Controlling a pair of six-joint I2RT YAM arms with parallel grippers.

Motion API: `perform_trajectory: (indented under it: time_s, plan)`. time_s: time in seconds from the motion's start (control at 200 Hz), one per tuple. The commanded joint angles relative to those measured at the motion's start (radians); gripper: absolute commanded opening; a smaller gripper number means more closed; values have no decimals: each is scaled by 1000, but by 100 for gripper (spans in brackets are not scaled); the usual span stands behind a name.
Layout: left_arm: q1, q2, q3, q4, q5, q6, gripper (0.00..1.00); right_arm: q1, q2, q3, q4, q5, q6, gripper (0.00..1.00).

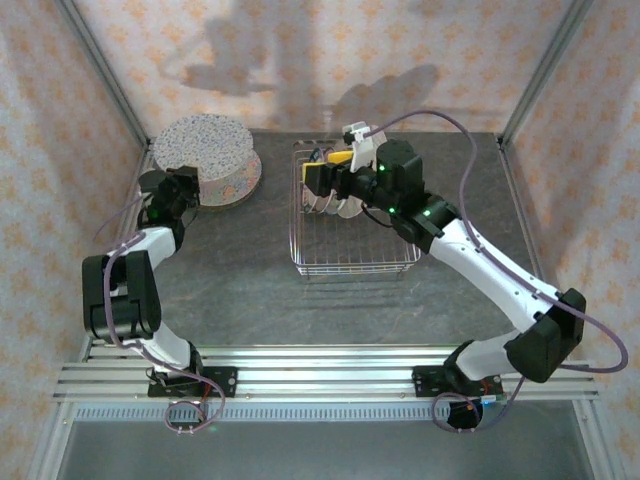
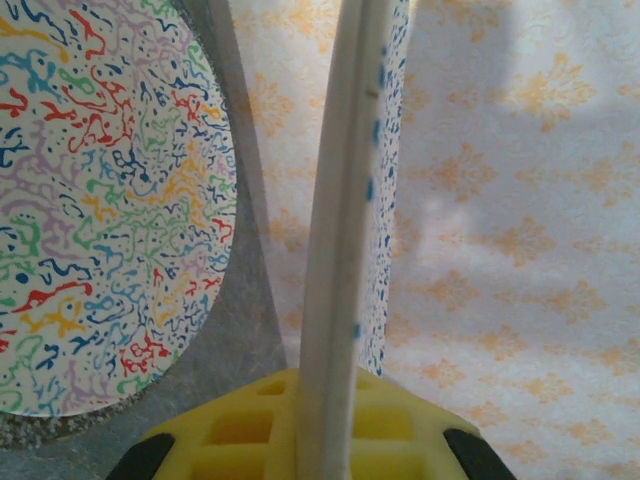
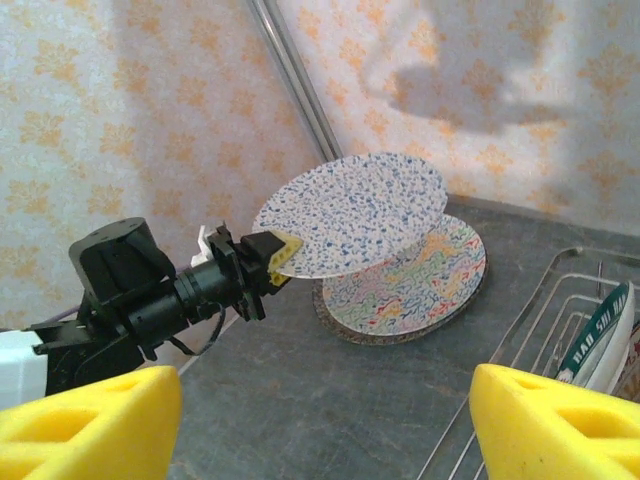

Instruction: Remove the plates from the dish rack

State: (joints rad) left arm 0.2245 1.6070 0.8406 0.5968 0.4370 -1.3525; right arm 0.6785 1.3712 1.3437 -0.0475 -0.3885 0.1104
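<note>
- One speckled plate (image 3: 350,215), rim pinched by the left gripper (image 3: 275,252), hangs nearly flat over the squiggly plate (image 3: 415,285).
- Jaws apart, the right gripper (image 1: 328,168) hangs above standing plates (image 3: 600,335) in the dish rack (image 1: 400,262).

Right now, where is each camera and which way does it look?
Top: above and behind the arms, looking down on both arms, the table and dish rack.
Left wrist: on the left arm, facing the wall past the left gripper, shut on the speckled plate.
Right wrist: on the right arm, facing the left arm, right gripper open.
Shared: both wrist views show the speckled plate and the squiggly plate.
</note>
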Motion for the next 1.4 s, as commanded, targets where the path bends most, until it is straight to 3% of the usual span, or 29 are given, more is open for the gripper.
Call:
perform_trajectory:
  time_s: [0.0,0.165,0.45,1.396]
  plan:
    - [10,29,8,166,27,45,0,5,-45,-18,102,52,-68,77]
    - [19,95,8,197,35,56,0,15,-54,-40,144,87,-94,87]
    - [27,212,39,252,69,51,0,20,-44,-18,120,105,-101,95]
    - [41,364,106,253,119,73,0,20,-33,25,70,85,-92,95]
